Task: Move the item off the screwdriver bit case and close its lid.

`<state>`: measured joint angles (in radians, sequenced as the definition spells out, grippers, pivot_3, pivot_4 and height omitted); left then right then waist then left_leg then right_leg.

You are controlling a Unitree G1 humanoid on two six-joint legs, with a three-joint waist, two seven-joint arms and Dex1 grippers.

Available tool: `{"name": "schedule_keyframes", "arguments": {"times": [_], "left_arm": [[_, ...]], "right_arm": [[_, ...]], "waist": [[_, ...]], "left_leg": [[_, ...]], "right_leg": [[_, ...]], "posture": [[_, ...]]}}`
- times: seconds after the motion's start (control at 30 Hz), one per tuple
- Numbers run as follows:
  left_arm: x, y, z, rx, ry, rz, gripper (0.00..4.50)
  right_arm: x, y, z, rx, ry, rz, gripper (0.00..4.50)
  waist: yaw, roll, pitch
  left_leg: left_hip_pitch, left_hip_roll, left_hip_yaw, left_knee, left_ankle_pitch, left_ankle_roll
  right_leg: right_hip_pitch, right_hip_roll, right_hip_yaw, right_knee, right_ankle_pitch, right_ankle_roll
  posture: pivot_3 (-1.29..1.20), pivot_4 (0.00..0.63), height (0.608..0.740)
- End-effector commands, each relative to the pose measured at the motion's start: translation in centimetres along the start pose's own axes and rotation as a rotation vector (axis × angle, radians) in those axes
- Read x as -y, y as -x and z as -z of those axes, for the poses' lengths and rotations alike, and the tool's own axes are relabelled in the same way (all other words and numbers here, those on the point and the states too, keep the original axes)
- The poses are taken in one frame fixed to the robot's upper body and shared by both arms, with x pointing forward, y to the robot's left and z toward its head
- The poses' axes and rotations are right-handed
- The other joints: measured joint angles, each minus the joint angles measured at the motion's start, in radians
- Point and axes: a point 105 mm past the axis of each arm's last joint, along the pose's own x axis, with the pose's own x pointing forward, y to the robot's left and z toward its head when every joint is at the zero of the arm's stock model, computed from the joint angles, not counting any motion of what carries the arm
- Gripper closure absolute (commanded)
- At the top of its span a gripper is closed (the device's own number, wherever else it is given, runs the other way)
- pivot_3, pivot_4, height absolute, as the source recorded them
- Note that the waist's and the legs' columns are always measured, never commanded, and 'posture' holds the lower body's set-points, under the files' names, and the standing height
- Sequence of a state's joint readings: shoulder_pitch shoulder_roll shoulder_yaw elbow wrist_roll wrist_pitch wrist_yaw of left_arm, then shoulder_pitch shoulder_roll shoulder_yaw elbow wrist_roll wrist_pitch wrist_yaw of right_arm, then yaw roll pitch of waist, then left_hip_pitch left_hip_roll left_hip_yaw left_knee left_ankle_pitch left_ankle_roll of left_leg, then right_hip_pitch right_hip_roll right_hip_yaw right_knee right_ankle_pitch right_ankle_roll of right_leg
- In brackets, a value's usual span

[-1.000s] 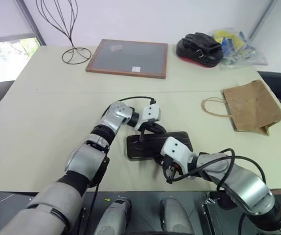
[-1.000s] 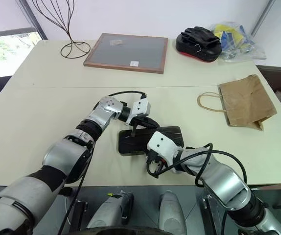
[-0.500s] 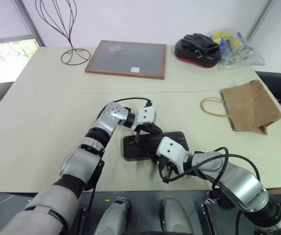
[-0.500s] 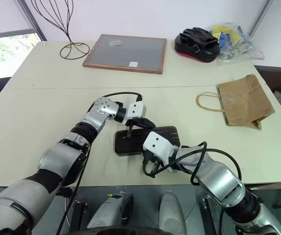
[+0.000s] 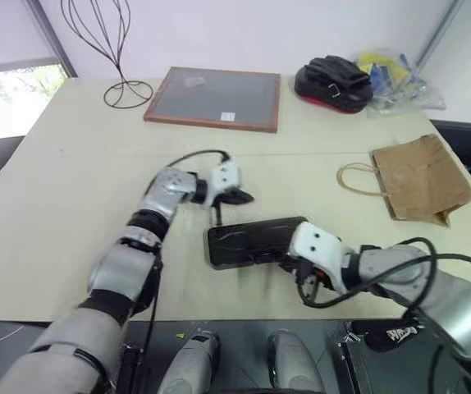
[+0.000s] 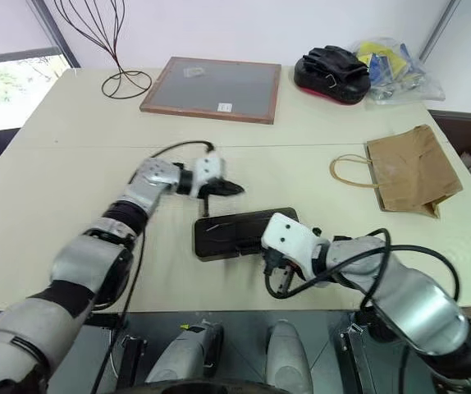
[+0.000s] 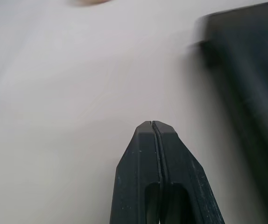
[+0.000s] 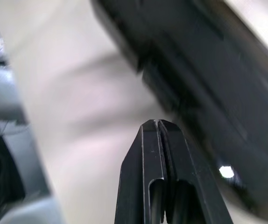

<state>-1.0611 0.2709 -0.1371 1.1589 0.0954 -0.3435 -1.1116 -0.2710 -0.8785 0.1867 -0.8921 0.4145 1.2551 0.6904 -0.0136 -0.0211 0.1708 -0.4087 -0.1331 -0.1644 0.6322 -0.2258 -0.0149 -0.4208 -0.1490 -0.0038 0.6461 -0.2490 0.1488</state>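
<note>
The screwdriver bit case (image 5: 252,241) lies flat near the table's front edge, its lid (image 5: 260,234) down, dark and glossy. The item, a brown paper bag (image 5: 422,176) with a looped handle, lies on the table well to the right of the case and apart from it. My left gripper (image 5: 245,197) is shut and hovers just beyond the case's far left corner, touching nothing; the left wrist view shows its fingertips (image 7: 151,125) pressed together over bare table. My right gripper (image 5: 289,261) is shut at the case's near right edge, with its fingertips (image 8: 156,123) together and nothing between them.
A wood-framed grey board (image 5: 215,98) and a black wire stand (image 5: 122,82) sit at the back of the table (image 5: 71,213). A black pouch (image 5: 334,82) and a plastic bag of yellow and blue items (image 5: 395,72) lie at the back right.
My left gripper has left the case's top and moved up and left. My right hand has drawn back to the right and risen slightly. The case has shifted slightly to the left; the bag has stayed put.
</note>
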Motion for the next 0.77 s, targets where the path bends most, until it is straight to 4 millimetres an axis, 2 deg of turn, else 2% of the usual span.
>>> {"name": "schedule_keyframes", "arguments": {"times": [0.03,0.13,0.23,0.3,0.4,0.5,0.57,0.67,0.77], "left_arm": [[-4.2,3.1,-2.9,0.101,-0.002,-0.208,4.5],[-5.5,5.9,-3.2,0.149,0.041,-0.297,4.5],[-4.6,9.0,-2.8,0.153,0.064,-0.325,4.5],[-3.3,10.7,-2.8,0.145,0.096,-0.335,4.5],[1.1,13.1,-2.8,0.12,0.198,-0.259,4.5],[5.9,13.8,-3.6,0.105,0.284,-0.175,4.5],[7.9,13.8,-4.2,0.104,0.323,-0.153,4.5],[9.5,13.7,-5.3,0.127,0.362,-0.163,4.5],[9.7,13.3,-5.8,0.153,0.382,-0.22,4.5]], "right_arm": [[1.4,2.3,-0.8,0.032,0.069,0.041,4.47],[3.6,3.9,-0.8,0.03,0.075,0.108,4.47],[5.4,5.3,-1.2,0.039,0.098,0.151,4.47],[6.0,6.0,-1.6,0.047,0.131,0.158,4.47],[6.7,6.8,-2.4,0.079,0.149,0.152,4.47],[7.6,7.2,-2.3,0.085,0.158,0.149,4.47],[8.2,7.3,-1.9,0.069,0.169,0.156,4.47],[8.8,7.3,-1.7,0.072,0.168,0.154,4.47],[9.2,7.1,-1.4,0.085,0.151,0.144,4.47]], "waist": [[0.004,-0.001,0.0],[0.003,-0.003,0.002],[-0.006,-0.001,0.001],[-0.009,0.0,0.001],[-0.01,0.0,0.002],[0.0,0.001,0.002],[0.016,0.001,0.003],[0.027,0.002,0.003],[0.026,0.002,0.003]], "left_leg": [[0.0,0.0,0.0,0.0,0.0,0.0],[-0.001,-0.001,0.0,0.001,0.0,0.0],[-0.001,-0.001,0.0,0.0,0.0,0.0],[-0.001,0.0,0.0,0.0,0.0,0.0],[-0.001,0.001,0.001,-0.001,0.0,0.0],[-0.001,0.001,0.001,-0.001,0.0,0.0],[-0.001,0.001,0.0,-0.001,0.0,0.0],[-0.001,0.001,0.001,-0.001,0.0,0.0],[-0.001,0.001,0.001,-0.001,0.0,0.0]], "right_leg": [[0.0,0.0,0.0,0.0,0.0,0.0],[0.001,-0.001,0.0,-0.001,0.0,0.001],[0.0,-0.001,0.0,-0.001,0.0,0.001],[-0.001,-0.001,0.001,-0.001,0.0,0.001],[-0.002,0.0,0.001,0.0,0.0,0.0],[-0.002,0.0,0.002,-0.001,0.0,0.0],[0.0,0.0,0.002,-0.002,0.0,0.0],[0.001,0.0,0.002,-0.006,0.0,0.0],[0.001,0.0,0.002,-0.007,0.0,0.0]], "posture": [[0.0,0.15,0.734],[0.0,0.15,0.734],[0.0,0.15,0.734],[0.0,0.15,0.734],[0.0,0.15,0.734],[0.0,0.15,0.734],[0.0,0.15,0.734],[0.0,0.15,0.734],[0.0,0.15,0.734]]}}
